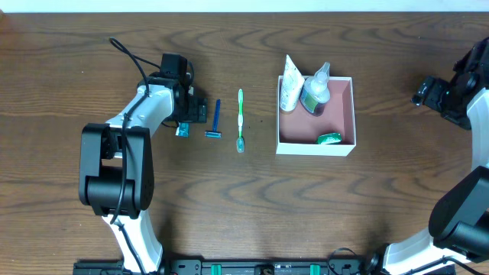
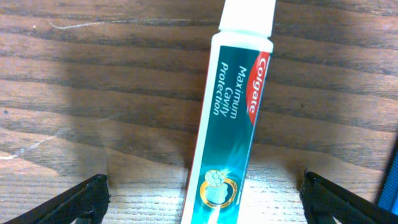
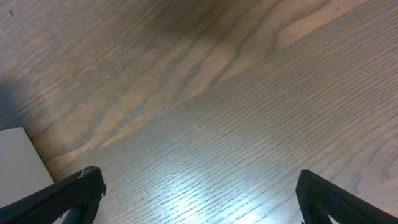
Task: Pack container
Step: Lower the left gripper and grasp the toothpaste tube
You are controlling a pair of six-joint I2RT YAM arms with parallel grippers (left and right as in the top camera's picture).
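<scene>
The container is a square white-walled box with a pink inside, right of the table's middle. It holds a white tube, a clear bottle and a small green item. My left gripper is open and low over a teal Colgate toothpaste tube, which lies on the table between its fingers. Only the tube's end shows in the overhead view. My right gripper is open and empty over bare wood, right of the container.
A blue razor and a green toothbrush lie side by side between the left gripper and the container. A white corner, likely the container's wall, shows at the left edge of the right wrist view.
</scene>
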